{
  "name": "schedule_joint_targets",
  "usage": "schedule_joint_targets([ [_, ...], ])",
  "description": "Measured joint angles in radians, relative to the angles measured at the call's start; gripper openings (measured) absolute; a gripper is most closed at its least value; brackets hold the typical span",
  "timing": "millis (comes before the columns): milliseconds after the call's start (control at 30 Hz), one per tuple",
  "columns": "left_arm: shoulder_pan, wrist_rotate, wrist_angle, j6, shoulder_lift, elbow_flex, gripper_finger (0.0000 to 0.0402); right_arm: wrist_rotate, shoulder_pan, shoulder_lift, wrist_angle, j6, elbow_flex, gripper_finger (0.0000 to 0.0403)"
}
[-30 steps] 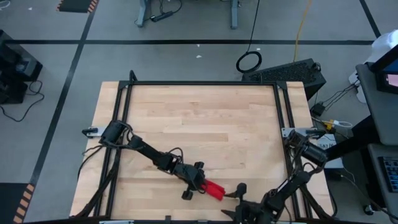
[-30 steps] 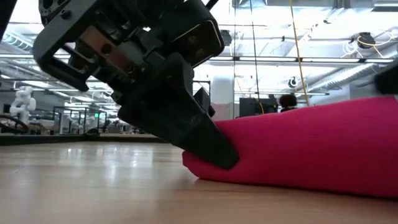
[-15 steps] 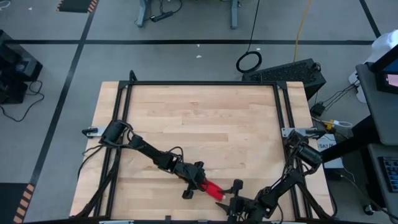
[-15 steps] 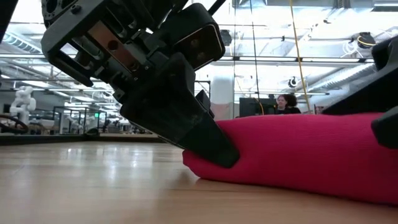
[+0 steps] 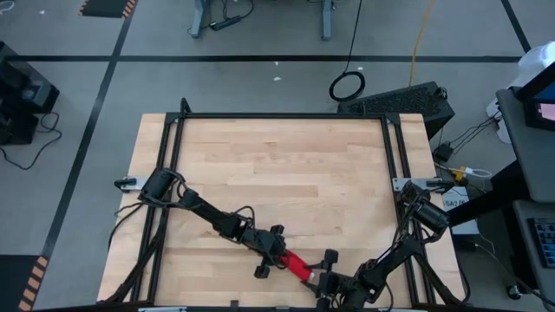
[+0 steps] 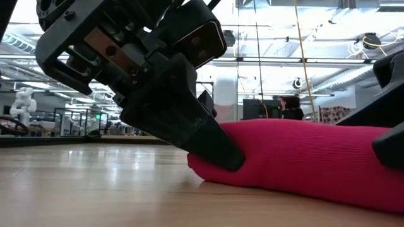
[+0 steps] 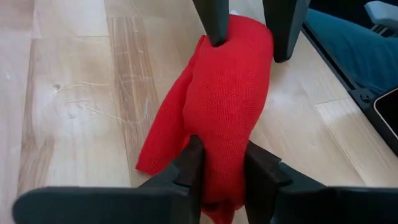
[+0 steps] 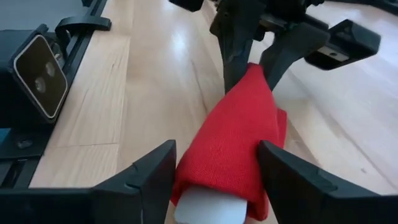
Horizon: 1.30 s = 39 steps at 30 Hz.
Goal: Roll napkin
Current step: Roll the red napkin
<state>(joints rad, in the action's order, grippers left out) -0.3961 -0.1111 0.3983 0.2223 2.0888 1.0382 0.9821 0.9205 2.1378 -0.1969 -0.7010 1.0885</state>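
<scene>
— Napkin (image 5: 295, 263) position?
— Rolled into a red bundle on the table (image 5: 286, 173), near its front edge, stretched between both grippers.
— Left gripper (image 7: 219, 165)?
— Clamped on one end of the roll.
— Right gripper (image 8: 214, 171)?
— Fingers apart, straddling the other end, one on each side, close against the cloth.

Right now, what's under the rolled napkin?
The napkin lies directly on the bare wooden table, pinched at one end by the left gripper, the right gripper's open fingers around the other. Something white shows at the roll's end by the right gripper; the rest of the inside is hidden.
</scene>
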Motion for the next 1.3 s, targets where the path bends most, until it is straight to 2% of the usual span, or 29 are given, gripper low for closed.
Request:
schedule_joint_targets([
  [433,-0.004,0.007,-0.006,-0.021,-0.016,0.000,0.0240,-0.016,-0.005,0.064,-0.033,-0.074,0.003,0.0217],
  [600,-0.001,0.038,-0.205,-0.074,-0.094,-0.003,0.0268,-0.028,-0.006,0.065,-0.033,-0.072,0.003,0.0217],
  [733,-0.006,0.141,-0.369,-0.124,-0.190,-0.003,0.0270,-0.029,-0.006,0.065,-0.029,-0.071,0.003,0.0217],
  [800,-0.011,0.161,-0.412,-0.144,-0.234,-0.003,0.0270,-0.030,-0.006,0.066,-0.029,-0.069,0.002,0.0217],
  [867,-0.022,0.161,-0.373,-0.163,-0.264,-0.003,0.0270,-0.031,-0.006,0.066,-0.026,-0.069,0.002,0.0217],
  [967,-0.051,0.150,-0.188,-0.210,-0.263,-0.003,0.0268,-0.032,-0.006,0.067,-0.026,-0.068,0.002,0.0217],
  [1067,-0.082,0.115,0.022,-0.272,-0.193,0.000,0.0245,-0.031,-0.006,0.067,-0.025,-0.066,0.002,0.0217],
  [1167,-0.094,0.106,0.114,-0.282,-0.110,-0.002,0.0189,-0.031,-0.006,0.067,-0.025,-0.066,0.002,0.0217],
  [1300,-0.069,0.114,0.204,-0.273,-0.015,-0.002,0.0087,-0.031,-0.006,0.067,-0.026,-0.068,0.001,0.0217],
])
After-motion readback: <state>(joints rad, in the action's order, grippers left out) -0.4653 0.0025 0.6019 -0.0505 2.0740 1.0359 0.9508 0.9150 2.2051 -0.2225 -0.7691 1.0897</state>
